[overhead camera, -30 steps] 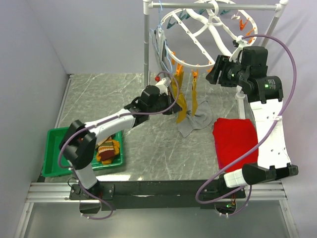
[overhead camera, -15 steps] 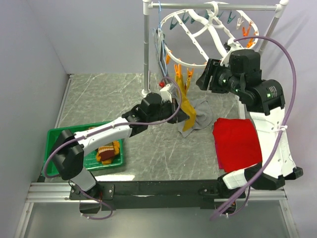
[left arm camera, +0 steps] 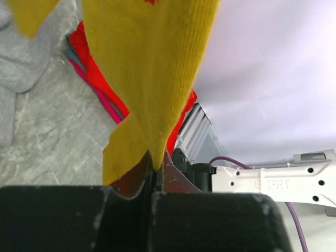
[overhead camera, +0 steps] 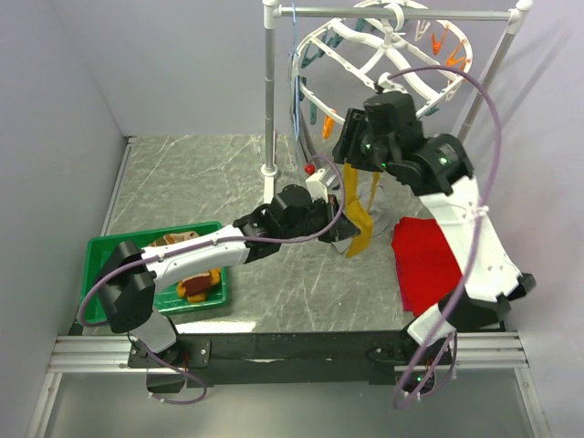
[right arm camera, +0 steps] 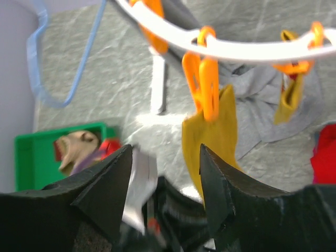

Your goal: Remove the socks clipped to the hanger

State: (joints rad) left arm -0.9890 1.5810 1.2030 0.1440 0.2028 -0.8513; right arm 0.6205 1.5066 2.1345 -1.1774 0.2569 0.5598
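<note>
Freeing the mustard-yellow knitted sock (left arm camera: 152, 68) from the large round white plastic peg hanger (right arm camera: 252, 51) is the step in hand, by my reading. Left gripper (left arm camera: 154, 181) is pressed tight on the sock partway down; in its wrist view the cloth rises from the pinch toward 12 o'clock. Right gripper (right arm camera: 165, 168) is spread and holds nothing. The orange plastic clip (right arm camera: 206, 79) biting the sock's top sits at 1 o'clock from its gap, near but apart. Next move, I judge: bring the right fingers onto the clip and squeeze it open, or draw the left arm down until the sock slips. A second mustard sock (right arm camera: 290, 100) hangs clipped at 3 o'clock along the rim.
</note>
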